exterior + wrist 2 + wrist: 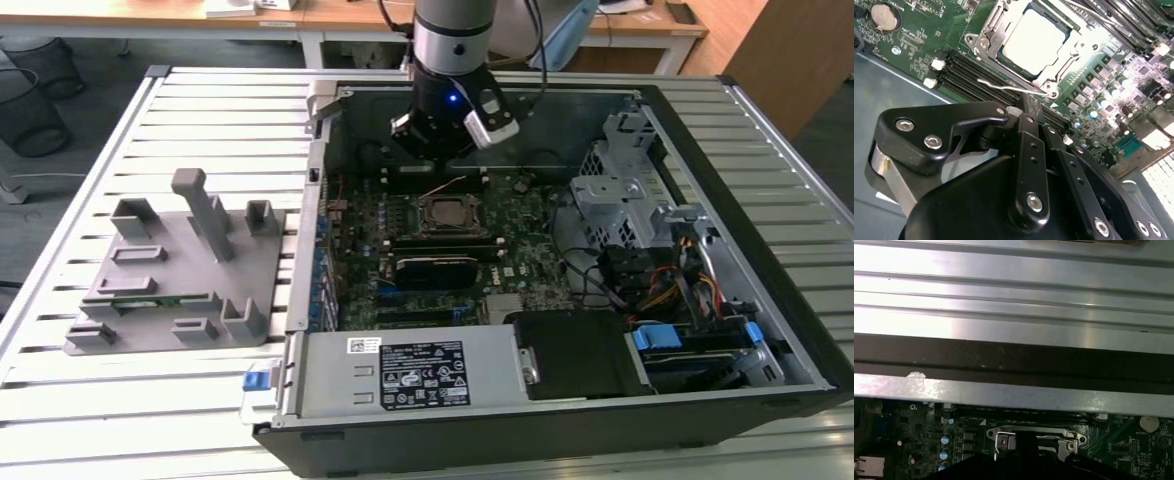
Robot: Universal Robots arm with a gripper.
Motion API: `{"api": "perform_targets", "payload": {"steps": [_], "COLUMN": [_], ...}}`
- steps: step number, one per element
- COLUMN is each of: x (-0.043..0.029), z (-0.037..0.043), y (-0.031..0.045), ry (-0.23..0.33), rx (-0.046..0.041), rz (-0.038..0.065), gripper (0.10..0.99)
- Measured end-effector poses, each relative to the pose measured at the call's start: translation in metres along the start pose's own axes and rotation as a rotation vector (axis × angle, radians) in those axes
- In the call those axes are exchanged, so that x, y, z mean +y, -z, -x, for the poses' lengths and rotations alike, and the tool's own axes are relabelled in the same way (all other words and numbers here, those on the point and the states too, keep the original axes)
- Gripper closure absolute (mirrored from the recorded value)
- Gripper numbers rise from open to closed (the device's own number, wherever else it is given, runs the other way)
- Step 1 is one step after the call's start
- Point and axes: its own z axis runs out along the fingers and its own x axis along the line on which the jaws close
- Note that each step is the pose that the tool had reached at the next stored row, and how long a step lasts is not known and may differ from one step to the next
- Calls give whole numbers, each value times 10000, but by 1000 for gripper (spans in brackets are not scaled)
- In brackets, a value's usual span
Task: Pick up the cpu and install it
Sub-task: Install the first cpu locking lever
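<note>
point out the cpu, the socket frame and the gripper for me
cpu [1033,41], second wrist view, middle of its shiny metal top.
socket frame [985,39], second wrist view, metal edge beside the chip.
gripper [1026,107], second wrist view, tip of the black linkage, above the socket's wire lever.

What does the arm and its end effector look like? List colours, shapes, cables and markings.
In the exterior view, the arm is a silver-grey cylinder ending in a black wrist with a small blue light and a white-edged block on one side; dark cables hang beside it. In the second wrist view, the end effector is matte black, built of rounded linkage bars joined by silver screw heads.
</note>
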Motion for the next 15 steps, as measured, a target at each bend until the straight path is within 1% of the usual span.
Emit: {"api": "perform_targets", "payload": {"steps": [4,15], "x": [13,31], "z": [14,78], "y": [-25,-47], "ry": [-2,-2], "rx": [0,0], "rz": [1,-1], "gripper": [980,980]}}
